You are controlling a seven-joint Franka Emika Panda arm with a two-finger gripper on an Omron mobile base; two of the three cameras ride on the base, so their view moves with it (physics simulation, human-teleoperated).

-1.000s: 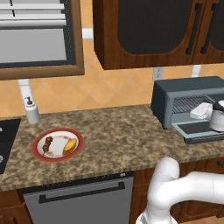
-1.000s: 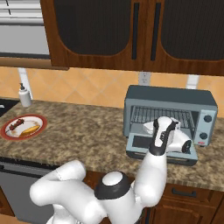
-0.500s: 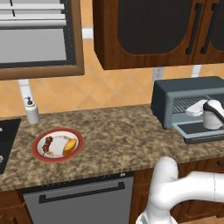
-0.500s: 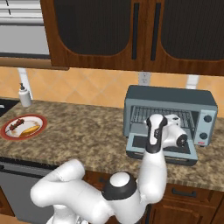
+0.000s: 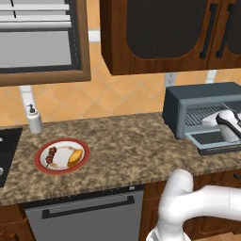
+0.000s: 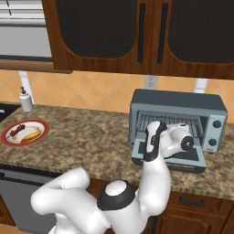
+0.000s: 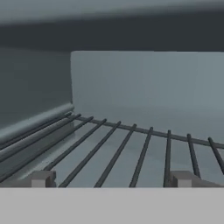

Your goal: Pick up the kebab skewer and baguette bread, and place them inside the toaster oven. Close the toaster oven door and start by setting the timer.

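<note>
The kebab skewer and the golden baguette bread lie side by side on a red-rimmed plate at the counter's left; from the right base the skewer and bread sit on that plate too. The blue-grey toaster oven stands at the right with its door dropped flat. My white hand hovers over the door at the oven's mouth. Along the hand, my gripper is open over the wire rack, with nothing between the fingertips.
A soap dispenser stands by the wall behind the plate. Bare granite counter stretches between plate and oven. The oven's knobs sit on its right face. A dishwasher front lies below the counter; dark wall cabinets hang overhead.
My hand has edged a little to the left at the oven's mouth and the forearm has shifted with it. The jaws stay open. Plate, skewer and bread have not moved.
</note>
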